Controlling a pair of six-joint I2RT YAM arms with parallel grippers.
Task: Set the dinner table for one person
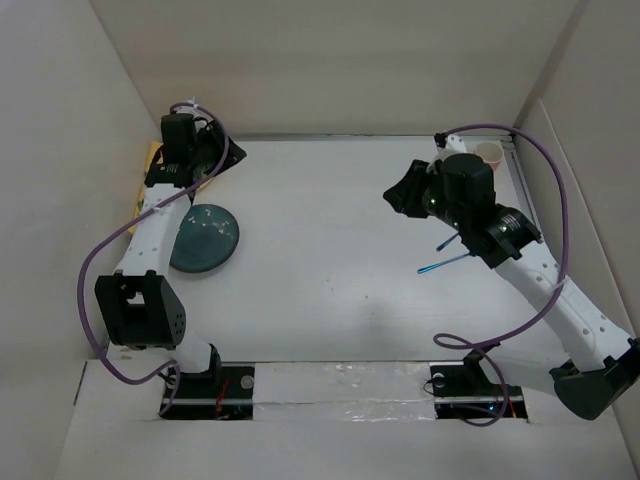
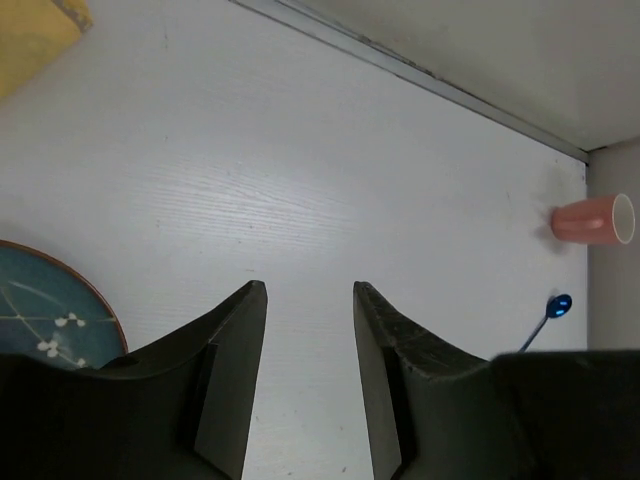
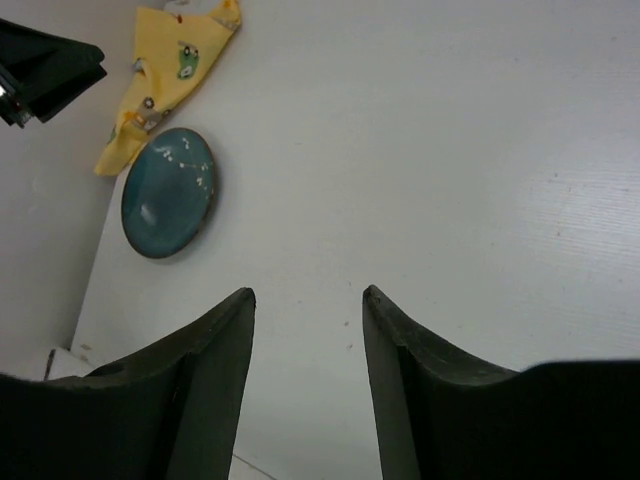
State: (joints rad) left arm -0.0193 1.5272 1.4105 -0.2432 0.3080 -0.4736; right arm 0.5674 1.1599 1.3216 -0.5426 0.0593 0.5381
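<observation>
While the white bench (image 1: 330, 300) spans the whole walled floor, top view: plate (image 1: 203, 237) lies partly under your left arm (image 1: 150, 230), blue spoon (image 1: 445, 262) beneath the right arm (image 1: 530, 265).
Left wrist: left pincer (image 2: 308, 290) released, empty; cup (image 2: 592, 219) far off.
Right wrist: right pincer (image 3: 308, 295) released, empty.
Risk: right arm lowering blind could sweep the spoon away.

Table (image 1: 330, 250) centre seemingly open; plate (image 1: 203, 237) left

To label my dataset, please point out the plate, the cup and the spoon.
plate (image 3: 168, 192), right wrist view, middle of its face.
cup (image 2: 585, 221), left wrist view, side wall.
spoon (image 2: 560, 305), left wrist view, its bowl.
</observation>
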